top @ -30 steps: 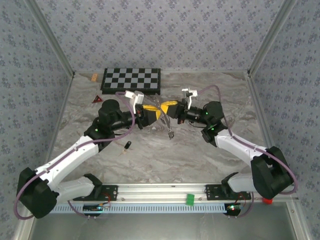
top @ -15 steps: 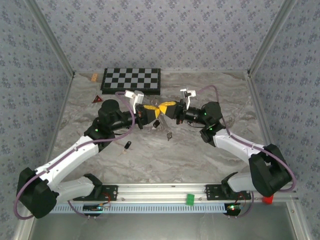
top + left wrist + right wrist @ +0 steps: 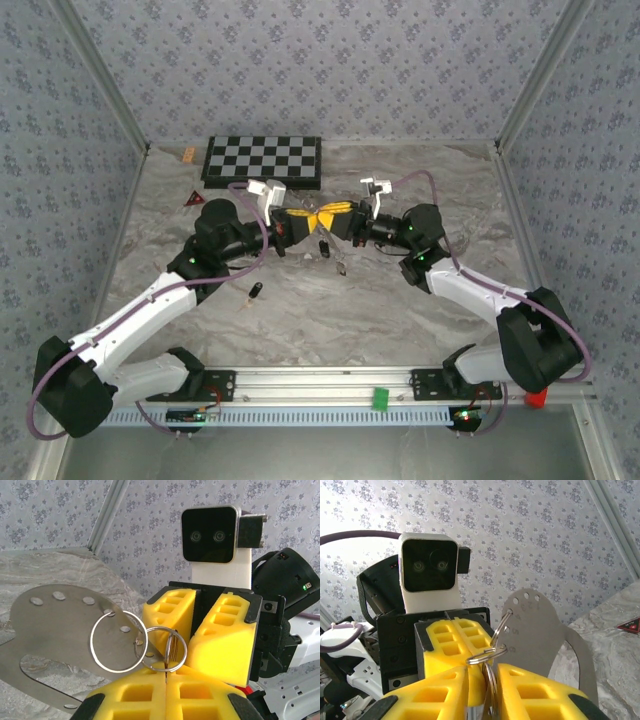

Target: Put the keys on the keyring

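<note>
Left wrist view: keyring held mid-air between both arms, no key seen on it yet.
L fingers point(image 3: 132, 696) are shut on the keyring point(image 3: 91, 642), pinching a small coil edge-on & upright. The bigger loop hangs off it, face-on to this cam, in front of a flat metal tag point(image 3: 55, 630). R fingers point(image 3: 535, 695) sit a little apart w/ ring wire in the gap, so no firm pinch there, I'd judge. Top view: all this hangs above mid-surface, toward the far edge. One key point(image 3: 256, 291) lies loose on the surface, left of centre toward the near edge, well apart from the ring. Its long axis looks slanted near-left to far-right; blade end too small to tell. A small dark thing point(image 3: 323, 247) just under the fingers may be the 2nd key, can't tell. Progress: ring is up & presented; at least one key left to fetch & thread.
</note>
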